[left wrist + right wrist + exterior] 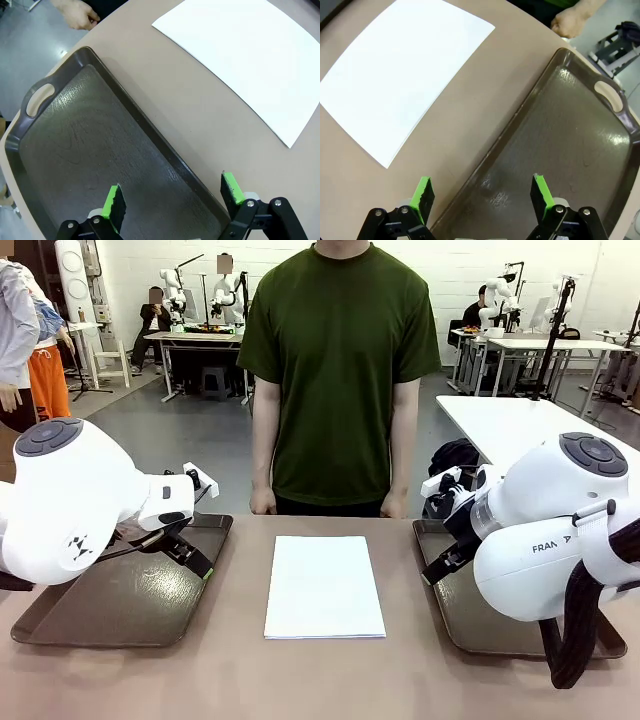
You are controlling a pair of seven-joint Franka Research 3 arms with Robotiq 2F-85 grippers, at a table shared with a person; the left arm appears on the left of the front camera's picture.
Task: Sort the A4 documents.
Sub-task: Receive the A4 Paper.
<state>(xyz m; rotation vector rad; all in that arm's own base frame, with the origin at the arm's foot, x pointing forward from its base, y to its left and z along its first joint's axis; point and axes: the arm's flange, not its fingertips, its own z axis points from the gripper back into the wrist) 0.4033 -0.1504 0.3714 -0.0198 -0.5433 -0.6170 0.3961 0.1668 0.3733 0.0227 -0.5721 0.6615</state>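
At the left of the front view, the white left arm's black gripper with green pads (172, 192) hangs above a dark brown plastic tray with a cut-out handle (110, 605). Its jaws are spread wide with nothing between them. In the left wrist view one finger is over the tray floor and the other over the bare tabletop just beside the tray's rim. In the middle of the light brown table (240, 680) lies the stack of plain white A4 documents (324, 587), flat and squared up. It sits between the two trays and touches neither. Behind it, at the far edge, stands a person in a dark green T-shirt (338, 370), arms down and both hands by the table's rim. At the right is a second dark brown handled tray (470, 615), and above it the right arm's gripper (482, 190) is also spread wide and holding nothing. One of its fingers is over the table and the other over the tray.
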